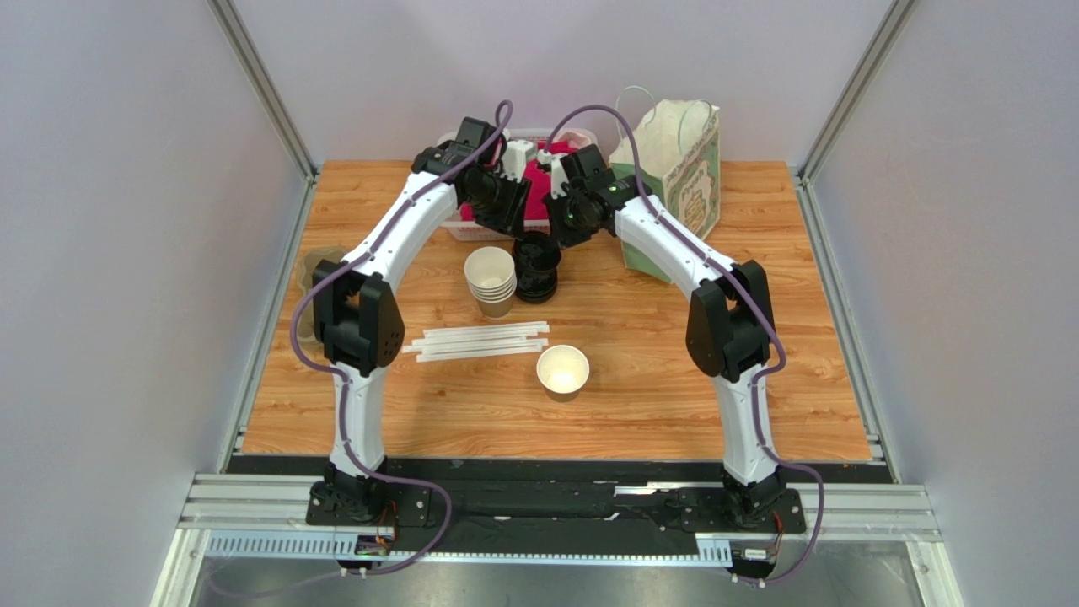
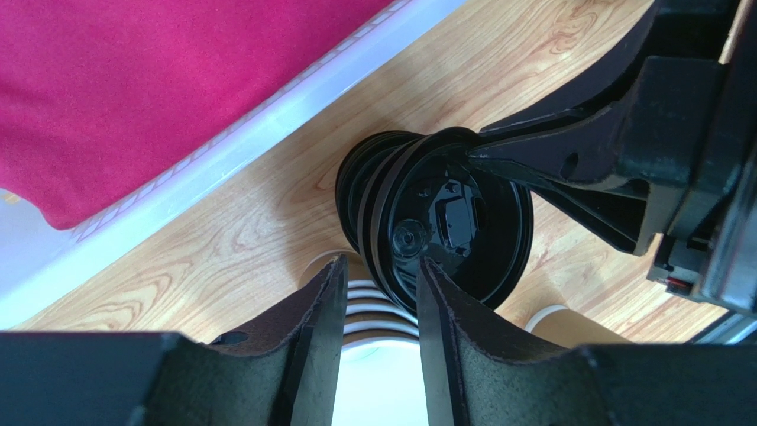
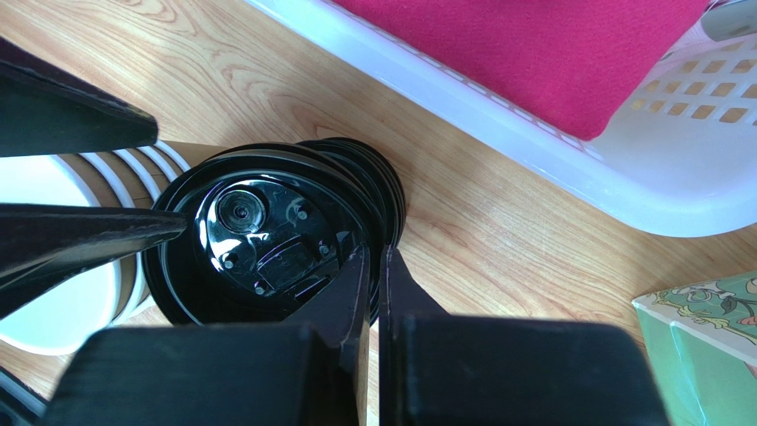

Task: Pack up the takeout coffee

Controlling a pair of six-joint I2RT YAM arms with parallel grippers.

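Observation:
The single tan paper cup [image 1: 562, 371] stands open at the front centre of the table, cream-white inside, with no lid on it. The pile of black lids [image 1: 536, 268] sits beside the stack of nested cups [image 1: 490, 278]. My right gripper [image 1: 566, 225] [image 3: 375, 262] is shut on the rim of the top black lid [image 3: 258, 240], which is tilted up off the pile [image 2: 453, 222]. My left gripper [image 1: 517, 218] [image 2: 382, 266] is open. Its fingertips straddle the lid rims from the other side, above the cup stack [image 2: 378, 297].
A white basket [image 1: 466, 230] with a red cloth stands at the back, close behind both grippers [image 2: 266, 124] [image 3: 533, 115]. A green-patterned paper bag [image 1: 678, 171] stands at the back right [image 3: 711, 328]. White straws [image 1: 479, 342] lie in front of the cup stack.

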